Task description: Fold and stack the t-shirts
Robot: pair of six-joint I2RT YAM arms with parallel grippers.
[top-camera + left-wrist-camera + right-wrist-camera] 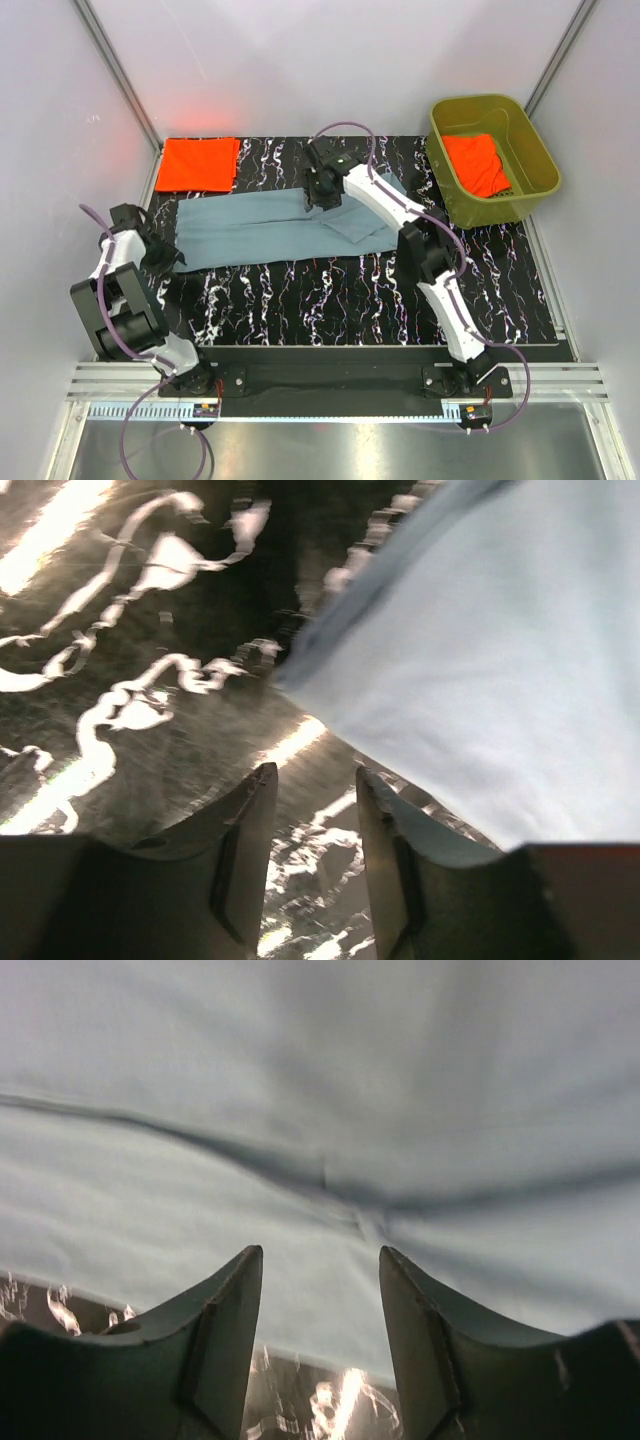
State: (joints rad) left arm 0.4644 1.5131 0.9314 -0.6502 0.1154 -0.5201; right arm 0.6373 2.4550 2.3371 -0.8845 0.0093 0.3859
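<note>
my left gripper [315,773] gapes empty beside the blue-grey shirt [250,230]. my right gripper [320,1252] gapes empty over its far edge.

A large t-shirt [262,229] lies mid-bench [350,300], a folded t-shirt [198,163] behind its left end. The tub [497,211], far right, holds another t-shirt [476,163].

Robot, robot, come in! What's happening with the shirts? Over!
Left gripper open, empty. Right gripper open, over blue shirt. One orange shirt folded, another in tub. Nothing blocking.
</note>
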